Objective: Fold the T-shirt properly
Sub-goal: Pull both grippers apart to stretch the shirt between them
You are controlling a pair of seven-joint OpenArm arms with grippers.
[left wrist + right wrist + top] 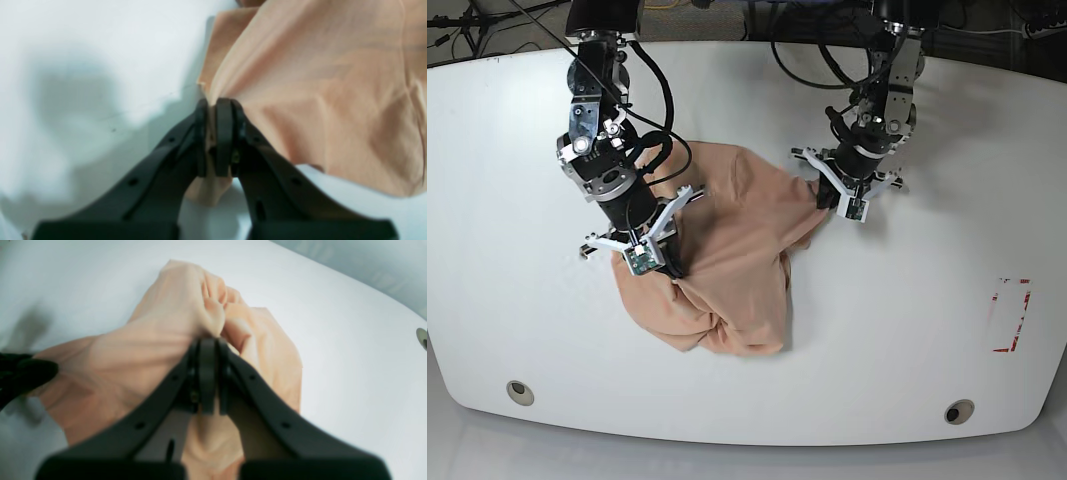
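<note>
On white tabletop [907, 330], crumpled peach cotton T-shirt [727, 270] sits mid-table, bunched btwn both arms; left gripper [213, 106] & right gripper [208, 343] each pinch cloth, jaws pressed together. Best lift evenly, pulling apart to spread fabric flat w/o tugging

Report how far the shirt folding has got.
Done: no fold shows; the shirt lies bunched and wrinkled on the white table. In hand: both grippers are shut on cloth, the left gripper pinching an edge, the right gripper holding a bunch. Left: probably lifting and spreading it flat, then all the folds themselves.
</note>
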